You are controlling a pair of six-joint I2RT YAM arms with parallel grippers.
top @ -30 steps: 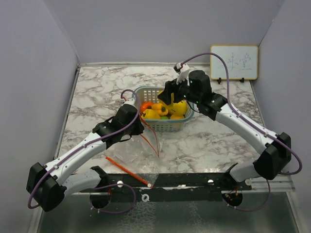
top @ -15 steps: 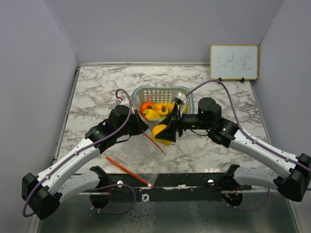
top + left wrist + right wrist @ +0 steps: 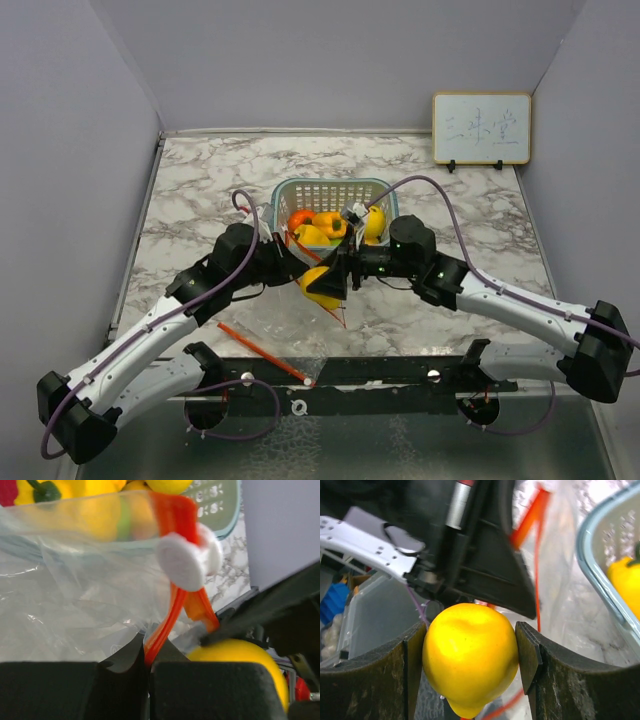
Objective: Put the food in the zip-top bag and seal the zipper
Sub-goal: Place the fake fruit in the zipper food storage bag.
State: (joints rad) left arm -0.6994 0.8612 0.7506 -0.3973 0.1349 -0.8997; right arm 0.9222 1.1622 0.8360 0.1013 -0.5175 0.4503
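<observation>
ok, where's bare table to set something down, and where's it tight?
Free: table left of the basket; strip behind the basket; right side near the whiteboard. Tight: in front of the basket, where left end effector, right end effector, bag and yellow fruit meet.

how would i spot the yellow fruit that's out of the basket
Find the teal basket at the middle of the marble table. Just nearer the arms, the right tool grips a round yellow fruit; the other food all lies inside the basket.

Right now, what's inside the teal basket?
The basket holds a red piece, a yellow-orange pepper and a yellow fruit. The right arm covers only a small part of its near side; a yellow pepper and something green also show there.
</observation>
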